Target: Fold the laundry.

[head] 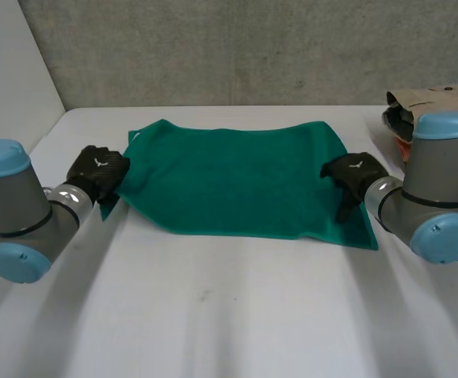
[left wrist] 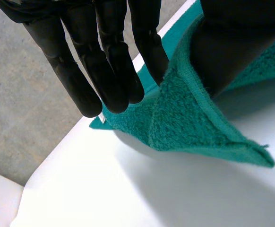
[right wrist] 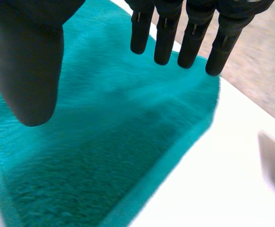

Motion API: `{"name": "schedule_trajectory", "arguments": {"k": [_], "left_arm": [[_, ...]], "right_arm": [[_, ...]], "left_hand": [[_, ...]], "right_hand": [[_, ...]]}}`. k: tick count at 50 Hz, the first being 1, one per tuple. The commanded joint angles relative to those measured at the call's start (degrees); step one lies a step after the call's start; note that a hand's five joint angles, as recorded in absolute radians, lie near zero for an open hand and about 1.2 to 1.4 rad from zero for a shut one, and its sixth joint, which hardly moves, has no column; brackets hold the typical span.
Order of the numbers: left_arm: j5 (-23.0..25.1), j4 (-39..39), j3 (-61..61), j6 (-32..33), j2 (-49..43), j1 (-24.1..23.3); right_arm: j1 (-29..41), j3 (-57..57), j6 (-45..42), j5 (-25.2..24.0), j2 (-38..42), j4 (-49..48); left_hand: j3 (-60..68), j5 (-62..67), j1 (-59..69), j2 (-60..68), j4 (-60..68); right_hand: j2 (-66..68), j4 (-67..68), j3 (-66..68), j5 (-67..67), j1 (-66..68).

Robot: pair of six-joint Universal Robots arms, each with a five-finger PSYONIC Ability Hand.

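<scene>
My left fingers first. They're straight and side by side, and the one nearest my left thumb has the edge of the green towel pinched against it. That corner is drawn up off the bench like a little tent. My left hand sits mid-left in the head view, on the towel's left short end near the front corner.

My right fingers are straight too, but held well off from the right thumb with nothing between them. The towel lies flat under the palm, and its far corner is just at the fingertips. I can't tell if they're touching the cloth or hanging just above it. In the head view my right hand is mid-right, over the right short end and a bit in from the front corner.

The bit that matters is that the towel's long axis runs straight across the frame, hand to hand. So I've got one hand on each short end, and the cloth lies inward from both. Left has a grip and right doesn't. I reckon the right needs to close on its edge before anything lifts, or the fold goes skew.

There's a heap of beige stuff in the upper right, well apart from the towel.
</scene>
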Motion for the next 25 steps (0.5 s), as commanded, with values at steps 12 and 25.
{"name": "schedule_trajectory", "arguments": {"k": [12, 25], "left_arm": [[-1.31, -3.68, 1.63, -6.42, 6.56, 1.38], [-1.39, -7.63, 6.46, -8.61, 6.83, 0.94]], "right_arm": [[-3.97, 12.24, 4.62, -3.01, -10.01, 4.81], [-5.38, 14.89, -0.57, -3.54, -6.41, -0.19]], "left_hand": [[11.71, 13.93, 12.15, 11.42, 11.3], [11.71, 13.93, 12.15, 11.42, 11.3]], "right_hand": [[14.04, 13.96, 13.54, 14.99, 13.92], [20.61, 20.53, 20.12, 21.57, 20.49]]}}
